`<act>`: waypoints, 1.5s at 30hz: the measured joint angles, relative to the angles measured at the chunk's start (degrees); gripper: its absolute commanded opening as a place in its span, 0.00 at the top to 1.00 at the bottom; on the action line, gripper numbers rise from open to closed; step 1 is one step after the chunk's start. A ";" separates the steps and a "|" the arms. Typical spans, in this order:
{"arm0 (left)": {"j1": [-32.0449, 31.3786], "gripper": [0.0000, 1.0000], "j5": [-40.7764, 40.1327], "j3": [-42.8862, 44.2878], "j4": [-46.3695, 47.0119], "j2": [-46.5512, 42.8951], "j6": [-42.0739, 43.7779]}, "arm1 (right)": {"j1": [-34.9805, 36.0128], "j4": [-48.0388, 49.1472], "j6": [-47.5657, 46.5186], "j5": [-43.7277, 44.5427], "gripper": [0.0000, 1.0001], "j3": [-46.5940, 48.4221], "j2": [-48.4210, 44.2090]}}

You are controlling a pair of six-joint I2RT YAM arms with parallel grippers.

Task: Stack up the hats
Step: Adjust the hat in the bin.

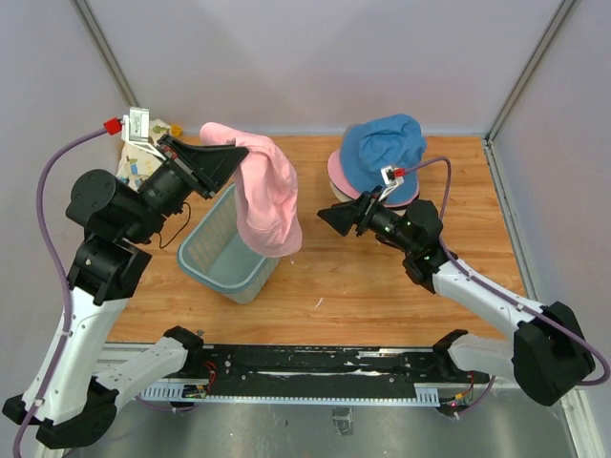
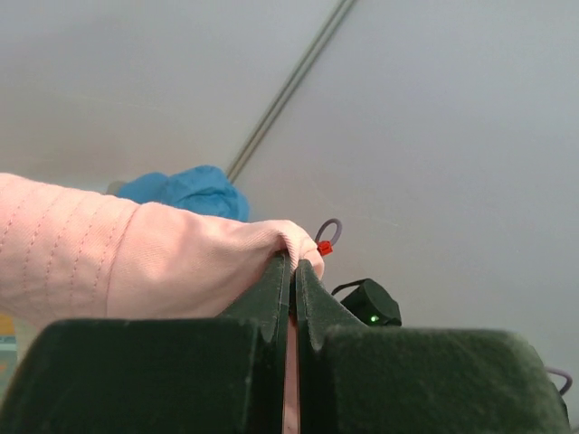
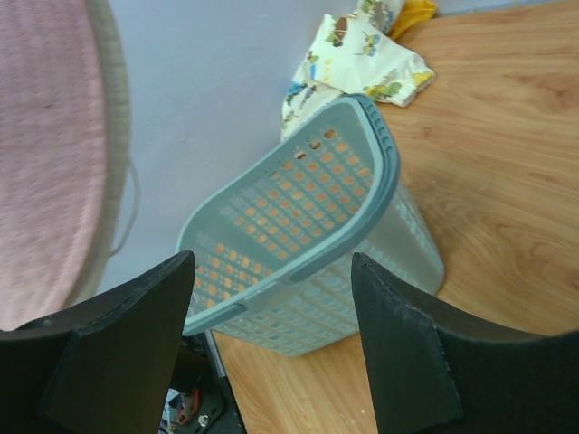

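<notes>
My left end effector (image 1: 239,153) is clamped tight on a fold of the pink hat (image 1: 267,196). The wrist view shows the fabric pinched between the two closed fingers (image 2: 271,289). The hat hangs limp from that grip with its long axis running down from the raised pinch point at the far side of the worktop (image 1: 382,277) to a loose lower edge over the right rim of the blue-grey mesh basket (image 1: 224,250). I cannot tell whether that edge touches the rim.

The other hats sit in a pile at the far right. A blue hat (image 1: 385,145) lies crumpled on top with its crown up. Under it a pink brim (image 1: 336,172) pokes out, and below that a cream brim (image 1: 336,194).

My right end effector (image 1: 325,218) hovers just in front of that pile, pointing left toward the basket. Its jaws are spread wide and hold nothing.

Behind the basket lies a cream cloth (image 3: 357,54) (printed with small cartoon figures, no writing I can read).
</notes>
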 measured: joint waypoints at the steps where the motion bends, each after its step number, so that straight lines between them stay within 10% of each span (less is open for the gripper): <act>1: 0.00 0.99 -0.61 -0.31 0.17 -0.09 -0.17 | 0.02 2.38 1.55 -0.70 0.30 -0.31 1.09; 45: 0.00 0.99 -8.55 -6.97 8.57 -0.92 -4.50 | 8.50 22.60 15.93 3.04 0.39 -2.91 11.30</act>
